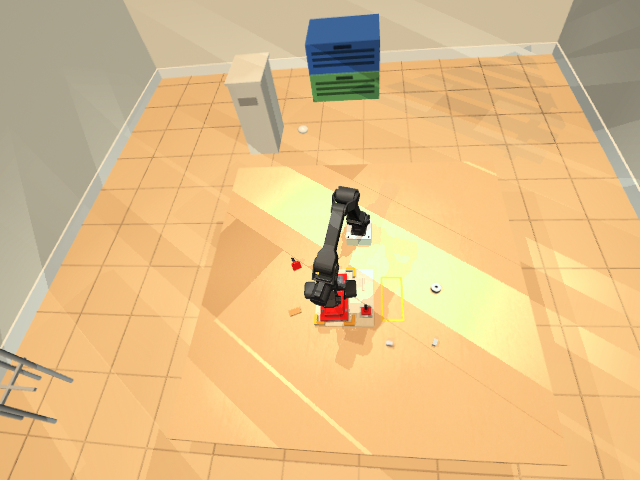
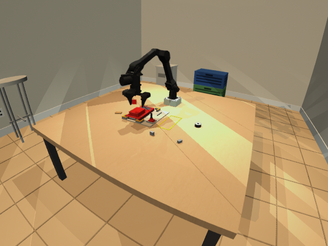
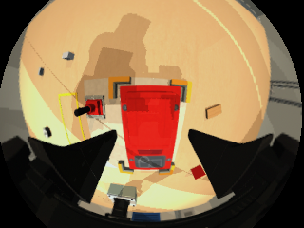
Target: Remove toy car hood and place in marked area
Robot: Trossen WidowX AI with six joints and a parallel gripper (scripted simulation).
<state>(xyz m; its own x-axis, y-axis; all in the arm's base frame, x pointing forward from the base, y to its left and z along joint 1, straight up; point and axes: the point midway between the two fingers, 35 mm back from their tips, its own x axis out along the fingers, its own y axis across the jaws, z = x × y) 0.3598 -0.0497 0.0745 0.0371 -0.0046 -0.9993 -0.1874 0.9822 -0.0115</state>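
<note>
The toy car [image 1: 334, 311] [image 2: 136, 112] [image 3: 149, 119] is a red body with a grey panel [image 3: 149, 161] at the end toward the robot base. I cannot tell where its hood ends. My gripper [image 1: 332, 290] [image 2: 137, 105] [image 3: 152, 133] is open and empty above the car, one finger to each side in the wrist view, with no contact visible. The marked area, a yellow outline [image 1: 381, 299] [image 2: 163, 128] [image 3: 67, 95], lies beside the car's board with nothing inside. In the top view the arm hides part of the car.
A red piece with a black knob [image 1: 366, 311] [image 2: 151, 120] [image 3: 96, 105] stands between car and marked area. Another red piece [image 1: 296, 265] [image 2: 134, 101] [image 3: 198, 172] and an orange block [image 1: 294, 311] [image 2: 118, 112] [image 3: 214, 111] lie on the other side. Two grey blocks and a black-and-white ring lie beyond the outline.
</note>
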